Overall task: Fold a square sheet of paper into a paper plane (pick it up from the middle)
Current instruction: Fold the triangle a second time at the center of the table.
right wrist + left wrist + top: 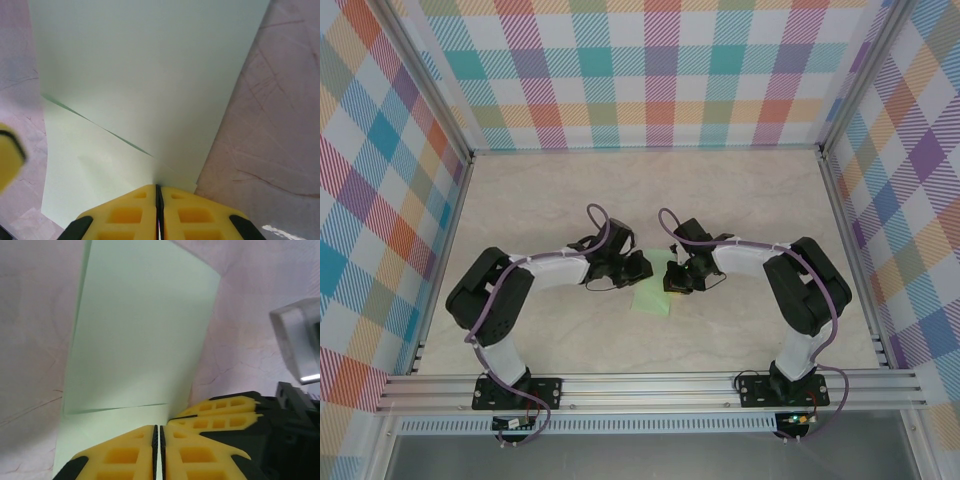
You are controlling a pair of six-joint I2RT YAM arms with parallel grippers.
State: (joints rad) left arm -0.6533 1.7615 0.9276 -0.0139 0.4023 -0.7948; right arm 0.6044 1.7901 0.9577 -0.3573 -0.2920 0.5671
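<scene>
Seen from the overhead camera, two black robot arms reach in from the near edge of a pale marbled table [740, 200] and meet near its middle. Walls [650, 70] in a bright pastel check pattern surround the table on three sides.

Between the two arm tips lies the square sheet of paper [653, 303], thin and pale mint green. It sits on the table slightly nearer the arms than the centre, and much of it is covered by the grippers above it.

The left gripper [640, 270] comes in from the left and the right gripper [675, 283] from the right, close together over the sheet.

In the left wrist camera, the left gripper [158, 450] has its yellow fingers pressed together, with a thin dark line between them. The sheet [145, 330] stretches away from the tips, one layer lying over another with a straight edge across it. From this angle it is not possible to tell whether any paper is caught between these fingers. The right gripper's yellow fingers [220, 412] sit just beside them, at the paper's right edge.

In the right wrist camera, the right gripper [158, 207] is also closed. The sheet [150, 65] runs straight into its tips, so it pinches the paper at the edge. A slanting fold line crosses the sheet, with a large flap beyond it.
</scene>
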